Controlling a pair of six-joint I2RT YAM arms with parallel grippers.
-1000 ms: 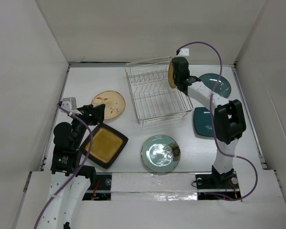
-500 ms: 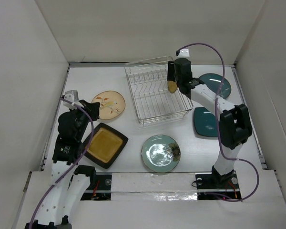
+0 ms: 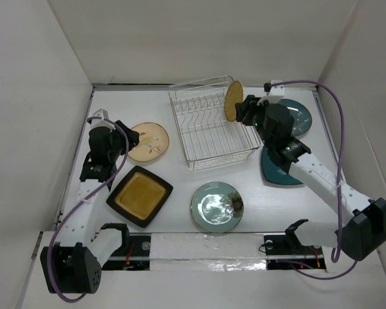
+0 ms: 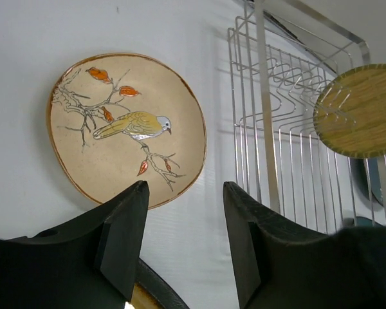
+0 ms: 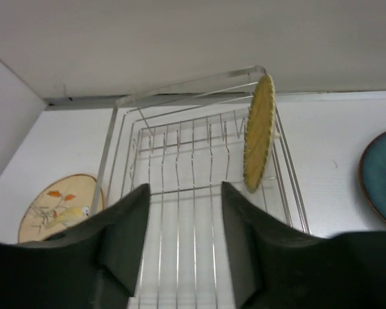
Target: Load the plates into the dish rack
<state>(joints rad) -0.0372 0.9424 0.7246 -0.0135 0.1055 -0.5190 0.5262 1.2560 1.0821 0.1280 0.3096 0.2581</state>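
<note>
Six plates are showing from above. The woven plate (image 3: 233, 100) is standing on edge in the rack's (image 3: 209, 132) far right corner, and the other five are lying flat on the table (image 3: 180, 183). The bird plate (image 3: 148, 141) is lying left of the rack, the mustard plate (image 3: 140, 196) near left, and the green plate (image 3: 217, 206) near. The square teal plate (image 3: 276, 168) is lying right of the rack. The round teal plate (image 3: 301, 116) is sitting far right, partly hidden by the right arm. The left tool (image 3: 128, 137) is hovering at the bird plate's left edge. The right tool (image 3: 246, 111) is hanging just right of the woven plate.

In the left wrist view, the left tool (image 4: 184, 190) is standing spread and holding nothing, its fingers framing the bird plate's (image 4: 125, 125) rim.

In the right wrist view, the right tool (image 5: 184, 190) is also standing spread and empty, facing the rack (image 5: 180, 161). The woven plate (image 5: 258, 132) is leaning upright at the rack's right side, apart from the fingers.
</note>
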